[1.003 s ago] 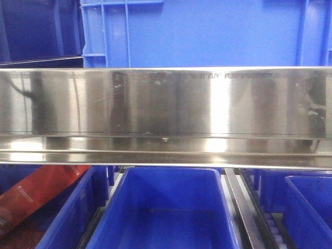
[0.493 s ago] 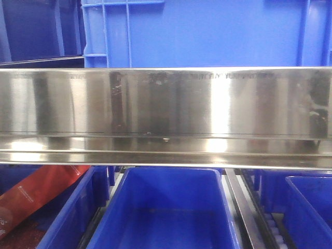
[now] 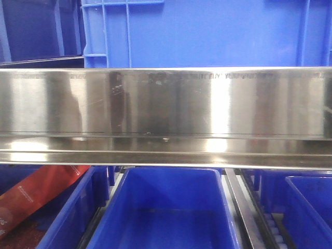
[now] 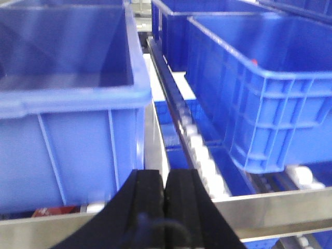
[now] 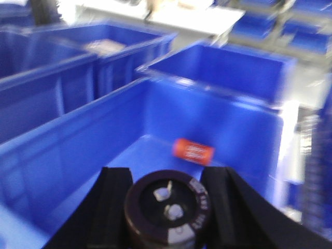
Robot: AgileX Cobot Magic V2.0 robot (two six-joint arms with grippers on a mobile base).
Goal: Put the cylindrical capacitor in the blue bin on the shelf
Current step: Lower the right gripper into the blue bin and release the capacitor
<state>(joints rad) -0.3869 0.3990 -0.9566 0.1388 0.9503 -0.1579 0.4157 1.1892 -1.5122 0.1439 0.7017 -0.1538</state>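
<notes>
Fainter shelf (image 3: 166,104) reflection (image 3: 72,104); capacitor (image 5: 166,207) over bin (image 5: 93,135)

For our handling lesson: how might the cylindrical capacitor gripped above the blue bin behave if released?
The cylindrical capacitor looks rigid, so probably won't deform. Its round body may roll inside the blue bin. Its metal-topped build suggests some heft.

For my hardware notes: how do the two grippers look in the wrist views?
The left gripper has two black fingers with rounded tips; what seems a blurry blue arc shows at their base. The right gripper has similar flat black fingers. No markings visible.
</notes>
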